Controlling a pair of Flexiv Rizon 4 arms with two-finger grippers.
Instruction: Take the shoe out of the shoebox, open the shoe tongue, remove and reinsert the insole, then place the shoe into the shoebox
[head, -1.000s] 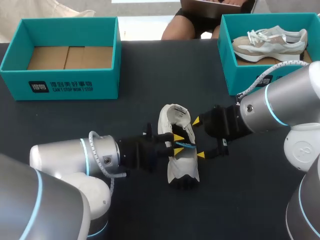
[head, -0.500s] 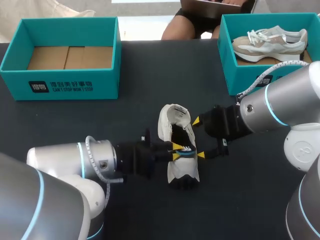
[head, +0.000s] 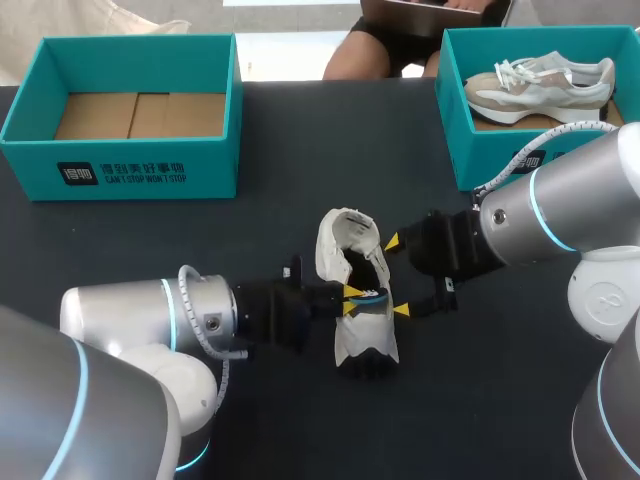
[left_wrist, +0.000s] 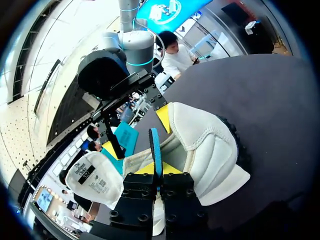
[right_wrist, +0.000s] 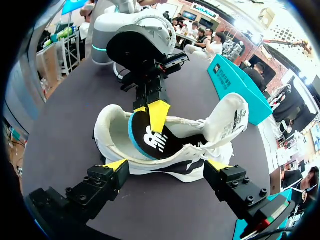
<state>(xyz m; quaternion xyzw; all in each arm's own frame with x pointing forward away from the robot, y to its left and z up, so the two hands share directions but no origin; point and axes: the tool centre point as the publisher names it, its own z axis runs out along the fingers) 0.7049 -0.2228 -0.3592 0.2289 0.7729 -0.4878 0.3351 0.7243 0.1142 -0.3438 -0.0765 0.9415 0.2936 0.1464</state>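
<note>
A white shoe (head: 345, 245) stands upright on the dark table, seen close in the left wrist view (left_wrist: 210, 145) and the right wrist view (right_wrist: 112, 132). Its tongue (right_wrist: 232, 115) is folded back. The black insole (right_wrist: 150, 137) with a blue rim sticks partly out of the opening. My left gripper (head: 349, 300) is shut on the insole's blue edge (left_wrist: 155, 147). My right gripper (head: 396, 277) stands open beside the shoe, with both yellow fingertips (right_wrist: 116, 165) on the same side of it.
An open teal shoebox (head: 120, 165) with a bare cardboard floor stands at the back left. A second teal box (head: 480, 140) at the back right holds another shoe (head: 540, 85).
My left gripper's fingers have closed together onto the insole's edge inside the shoe opening. The right arm and the shoe have stayed where they were.
</note>
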